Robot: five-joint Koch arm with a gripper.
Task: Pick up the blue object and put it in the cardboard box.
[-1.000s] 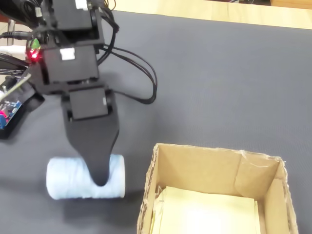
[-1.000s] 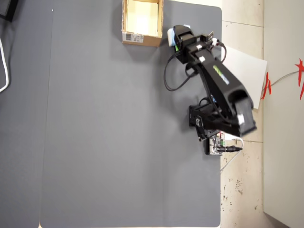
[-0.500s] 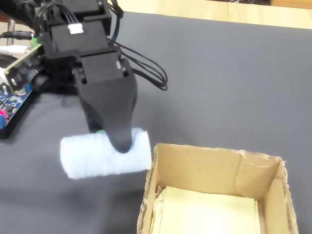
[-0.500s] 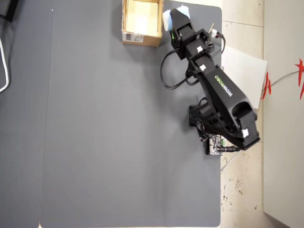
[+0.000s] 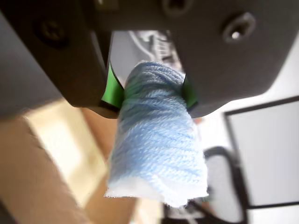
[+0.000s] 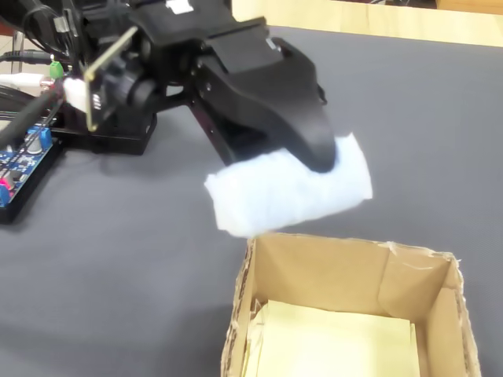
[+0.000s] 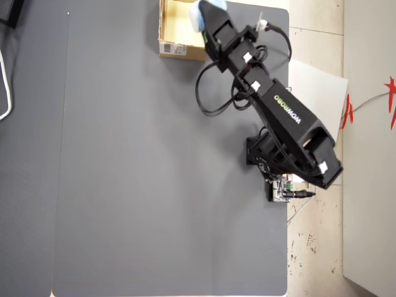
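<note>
We see the gripper (image 5: pixel 152 91) clamped on the blue object (image 5: pixel 156 144), its two black jaws pressing the pale blue wad from either side, with green pads showing at the contact on both sides. In the wrist view the wad runs out from between the jaws toward the camera and ends in a ragged pale edge; only its far part sits inside the grip, the rest hangs free.

In the fixed view the blue object (image 6: pixel 289 195) is held clear of the mat (image 6: pixel 409 126), slightly tilted, with one black jaw lying across its top near its right end. It hangs just above the far rim of the cardboard box (image 6: pixel 330 259), which stands at the lower edge of that view, open-topped, with a pale yellowish floor.

In the overhead view the cardboard box (image 7: pixel 180 51) stands at the top edge of the grey mat (image 7: pixel 154 185), slightly right of its middle, a white label on its near outer side. The arm (image 7: pixel 278 111) reaches from its base at the mat's right edge, and the blue object (image 7: pixel 199 13) shows at its tip, over the box's right wall.
</note>
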